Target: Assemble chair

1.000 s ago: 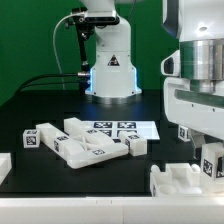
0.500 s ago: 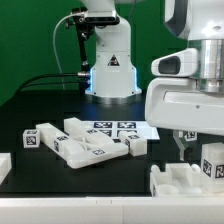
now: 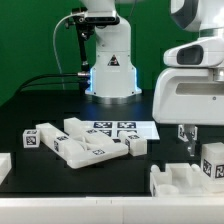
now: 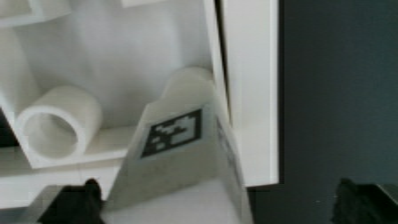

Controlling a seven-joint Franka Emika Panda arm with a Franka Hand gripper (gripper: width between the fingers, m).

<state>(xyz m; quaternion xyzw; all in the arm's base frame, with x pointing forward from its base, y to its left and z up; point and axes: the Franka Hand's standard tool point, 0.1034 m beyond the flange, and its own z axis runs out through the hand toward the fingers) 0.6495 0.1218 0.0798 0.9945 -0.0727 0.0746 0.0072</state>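
Loose white chair parts with square tags lie in a pile (image 3: 85,145) left of centre in the exterior view. At the front right sits a blocky white chair part (image 3: 185,180), with a tagged upright piece (image 3: 212,160) beside it. My gripper (image 3: 188,140) hangs just above that part, open. In the wrist view my gripper (image 4: 217,207) straddles a tagged white wedge-shaped piece (image 4: 175,135) without touching it. Its dark fingertips (image 4: 71,205) stand well apart. A short white cylinder (image 4: 63,125) lies in the part's recess.
The marker board (image 3: 120,128) lies flat behind the pile. The arm's base (image 3: 108,60) stands at the back with cables on the exterior view's left. A small tagged block (image 3: 30,140) and another at the edge (image 3: 3,165) sit on the dark table.
The jaws have opened wide, letting go of the piece at the front right. The hand has risen and shifted slightly toward the exterior view's right.
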